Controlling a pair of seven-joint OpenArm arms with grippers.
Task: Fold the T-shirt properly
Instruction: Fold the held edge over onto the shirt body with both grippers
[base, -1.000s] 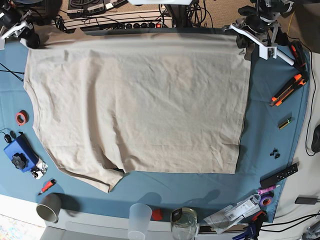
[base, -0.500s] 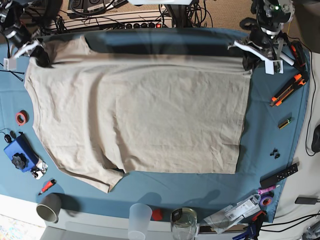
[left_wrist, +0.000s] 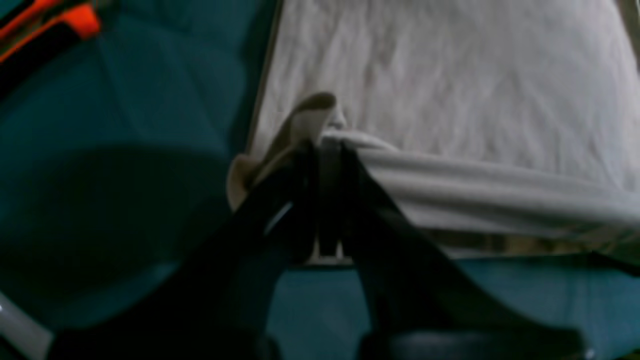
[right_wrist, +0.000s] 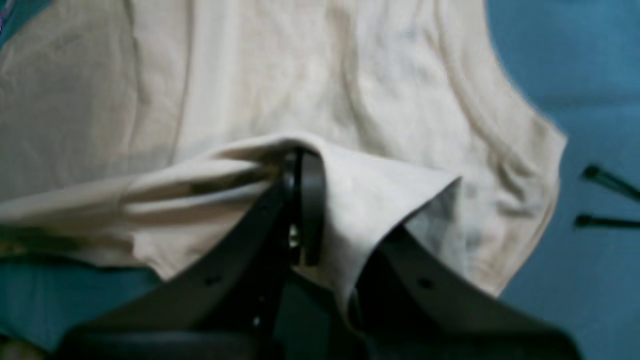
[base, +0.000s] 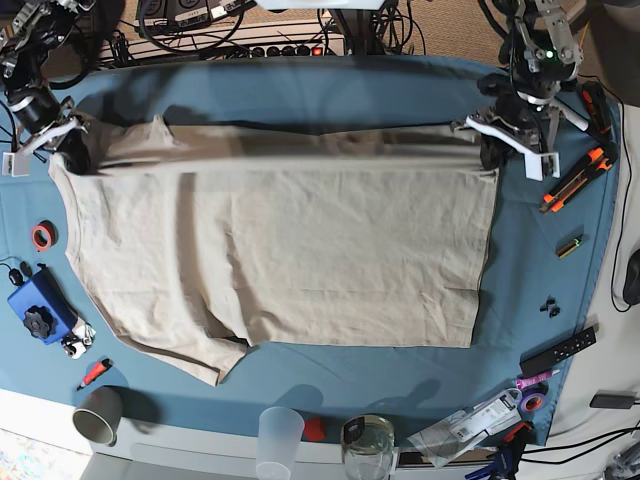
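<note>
The beige T-shirt (base: 290, 250) lies spread over the teal table cloth (base: 540, 270), with one sleeve at the front left. Its far edge is lifted and doubled toward the front. My left gripper (base: 492, 150) is shut on the far right corner of the shirt; in the left wrist view (left_wrist: 327, 145) the fabric (left_wrist: 450, 100) is pinched between the jaws. My right gripper (base: 75, 150) is shut on the far left corner; in the right wrist view (right_wrist: 302, 160) the cloth (right_wrist: 300, 75) drapes over one finger (right_wrist: 312, 200).
Orange-and-black tools (base: 575, 180) lie at the right edge. A red tape roll (base: 42, 236) and a blue box (base: 38, 308) sit at the left. A grey cup (base: 98, 414), a clear cup (base: 280, 438) and a glass jar (base: 367, 445) stand along the front edge.
Both grippers have carried the shirt's far edge toward the front, folding it over. A wider strip of teal cloth now shows at the back.
</note>
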